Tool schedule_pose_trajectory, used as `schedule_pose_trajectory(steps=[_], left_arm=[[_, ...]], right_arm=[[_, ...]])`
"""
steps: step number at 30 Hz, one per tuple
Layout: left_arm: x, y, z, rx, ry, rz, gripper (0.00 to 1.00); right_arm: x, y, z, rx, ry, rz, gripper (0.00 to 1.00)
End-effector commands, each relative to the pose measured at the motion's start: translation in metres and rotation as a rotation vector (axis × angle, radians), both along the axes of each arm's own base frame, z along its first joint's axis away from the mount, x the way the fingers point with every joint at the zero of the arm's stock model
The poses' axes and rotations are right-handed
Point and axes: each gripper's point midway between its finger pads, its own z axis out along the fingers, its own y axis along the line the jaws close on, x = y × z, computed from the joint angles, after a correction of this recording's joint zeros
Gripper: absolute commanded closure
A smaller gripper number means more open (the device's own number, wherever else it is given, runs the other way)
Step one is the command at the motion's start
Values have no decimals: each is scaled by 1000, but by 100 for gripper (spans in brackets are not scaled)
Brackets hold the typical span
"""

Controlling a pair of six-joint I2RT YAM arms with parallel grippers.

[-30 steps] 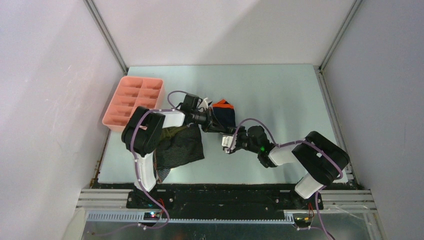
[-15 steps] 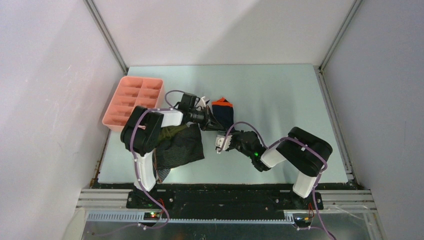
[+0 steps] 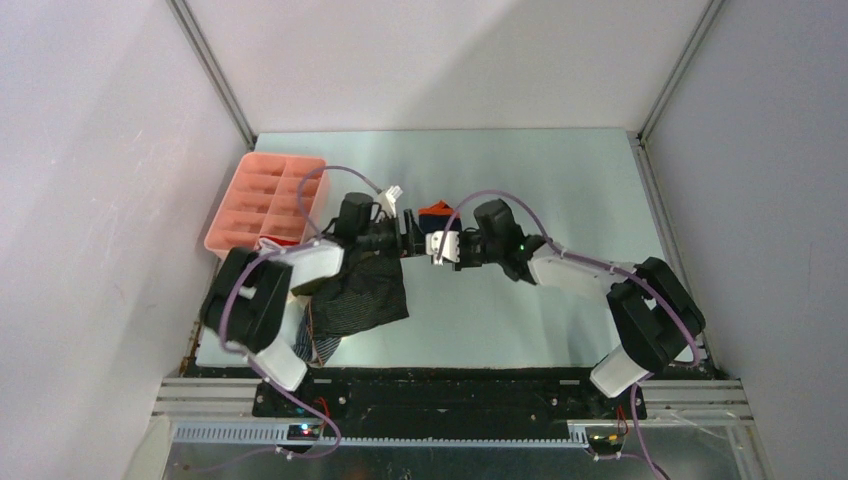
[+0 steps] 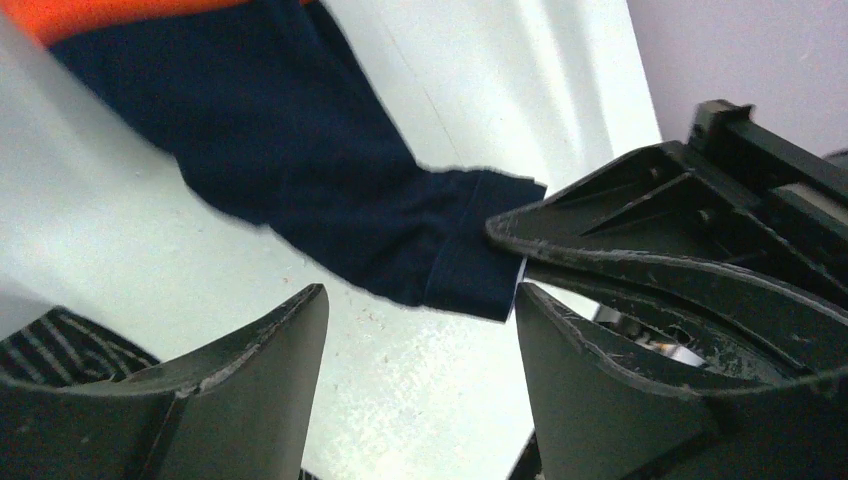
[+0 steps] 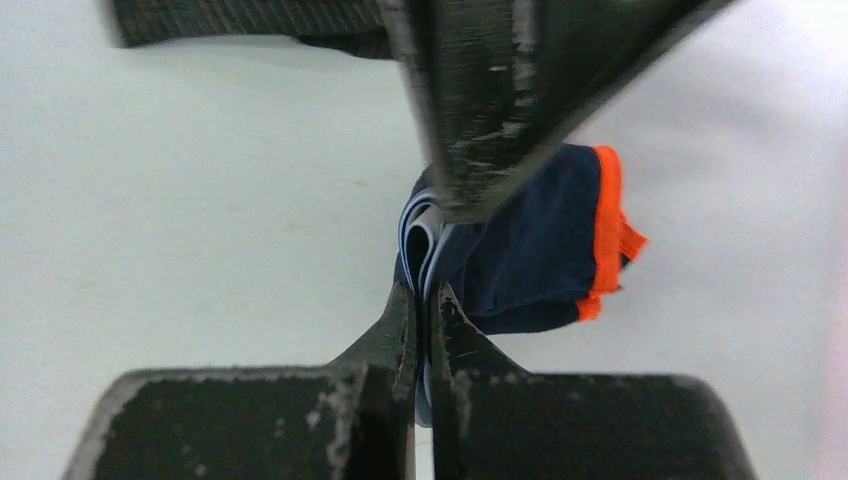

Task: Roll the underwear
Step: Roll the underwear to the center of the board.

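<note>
The navy underwear (image 3: 437, 213) with an orange band lies folded at the table's middle. In the right wrist view my right gripper (image 5: 425, 298) is shut on the folded near edge of this navy underwear (image 5: 530, 260), with cloth layers pinched between the tips. My left gripper (image 4: 420, 300) stands open right at the edge of the same navy piece (image 4: 330, 170), which reaches in between its fingers. From above, the left gripper (image 3: 408, 232) and right gripper (image 3: 437, 247) meet tip to tip beside the cloth. A dark grey striped underwear (image 3: 360, 295) lies under the left arm.
A pink compartment tray (image 3: 268, 200) sits at the table's left edge, behind the left arm. The striped cloth shows at the top of the right wrist view (image 5: 250, 20) and at the lower left of the left wrist view (image 4: 60, 345). Walls enclose three sides.
My left gripper has opened and let go of the navy underwear. My right gripper has shut on the edge of the cloth.
</note>
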Motion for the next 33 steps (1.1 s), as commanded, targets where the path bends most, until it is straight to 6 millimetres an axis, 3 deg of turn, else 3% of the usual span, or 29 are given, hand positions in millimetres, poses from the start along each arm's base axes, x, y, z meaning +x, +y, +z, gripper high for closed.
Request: schedule_pose_trajectory(steps=[1, 4, 11, 16, 19, 20, 21, 22, 25, 33], left_arm=[[14, 21, 7, 122, -255, 72, 27], [9, 39, 7, 187, -254, 138, 27], [-21, 59, 6, 223, -243, 152, 27], [-31, 64, 9, 262, -307, 104, 29], [-38, 58, 11, 258, -339, 52, 30], [-40, 57, 12, 262, -354, 33, 30], [-43, 54, 13, 260, -364, 10, 31], [-44, 53, 13, 269, -386, -10, 31], [-53, 44, 19, 277, -470, -84, 31], [-97, 4, 16, 338, -822, -478, 34]], right_arm=[[-83, -26, -37, -204, 432, 178, 100], [-100, -34, -45, -284, 562, 203, 100], [-112, -27, -42, -327, 737, 221, 100], [-96, -13, -29, -328, 847, 198, 100], [-88, -15, -39, -381, 978, 166, 100], [-77, -9, -45, -388, 993, 158, 100], [-72, -9, -38, -396, 1007, 154, 100], [-70, -10, -50, -418, 1052, 140, 100], [-63, -9, -55, -450, 1111, 108, 100], [-75, -17, -75, -531, 1214, 54, 100]])
